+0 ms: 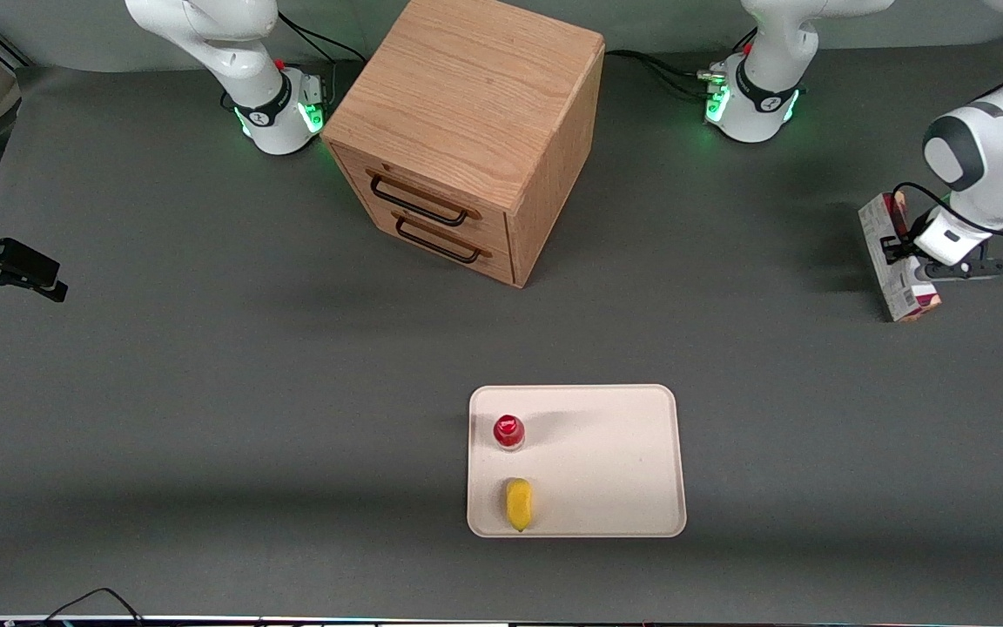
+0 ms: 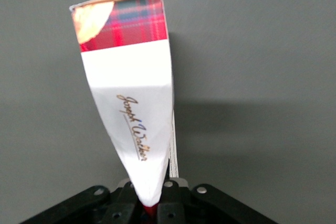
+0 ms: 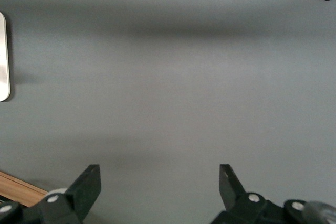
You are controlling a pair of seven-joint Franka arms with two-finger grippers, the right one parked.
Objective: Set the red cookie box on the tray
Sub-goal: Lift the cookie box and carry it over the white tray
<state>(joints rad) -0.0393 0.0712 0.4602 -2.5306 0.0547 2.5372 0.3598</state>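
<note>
Grey matting covers the whole table (image 1: 205, 392). Biggest thing on it is a wooden drawer cabinet (image 1: 475, 131) with two dark handles, standing farther from the front camera than everything else on the mat. Nearer to that camera lies the tray (image 1: 606, 461), flat and cream-white with rounded corners. Two small things sit on the tray: a bottle with a red cap (image 1: 508, 430) and, nearer the camera, a yellow object (image 1: 518, 503).

Well apart from the tray, toward the working arm's end of the table, the red cookie box (image 1: 891, 270) is tilted, its low end at or just above the mat. The gripper (image 1: 900, 247) is at the box there, clamped on it. From the wrist, the box (image 2: 128, 98) runs out from between the black fingers (image 2: 176, 205), showing a white face with gold script and a red tartan end, and the fingers are closed against its broad faces.
</note>
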